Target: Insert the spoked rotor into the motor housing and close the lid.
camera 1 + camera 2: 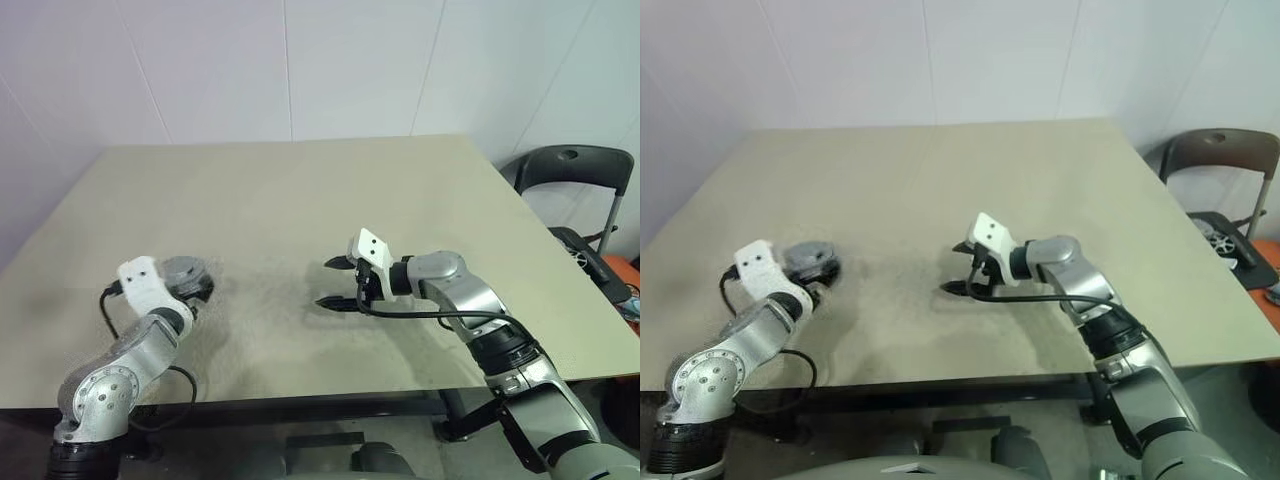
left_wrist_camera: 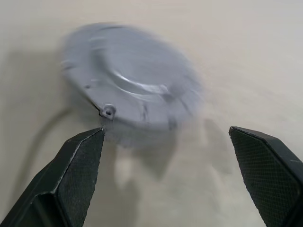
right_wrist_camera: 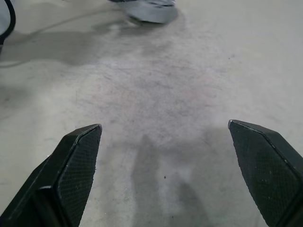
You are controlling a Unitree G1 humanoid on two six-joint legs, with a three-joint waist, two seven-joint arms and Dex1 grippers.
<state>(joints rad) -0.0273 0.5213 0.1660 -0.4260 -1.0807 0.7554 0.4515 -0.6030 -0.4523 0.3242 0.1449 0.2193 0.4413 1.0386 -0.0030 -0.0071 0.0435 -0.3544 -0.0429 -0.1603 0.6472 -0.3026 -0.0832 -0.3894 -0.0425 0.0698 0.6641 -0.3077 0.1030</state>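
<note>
Blurred grey round disc [image 2: 130,82], lid or motor housing impossible to tell. Half hidden behind left hand [image 1: 195,290] in head views; cut off at right wrist view's edge.

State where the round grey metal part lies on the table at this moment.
In the head views the grey round part lies on the table at its near left, just beyond the open left gripper; the open right gripper hovers well to its right.

Plain room: bare table [image 1: 300,200], folding chair [image 1: 575,170].
</note>
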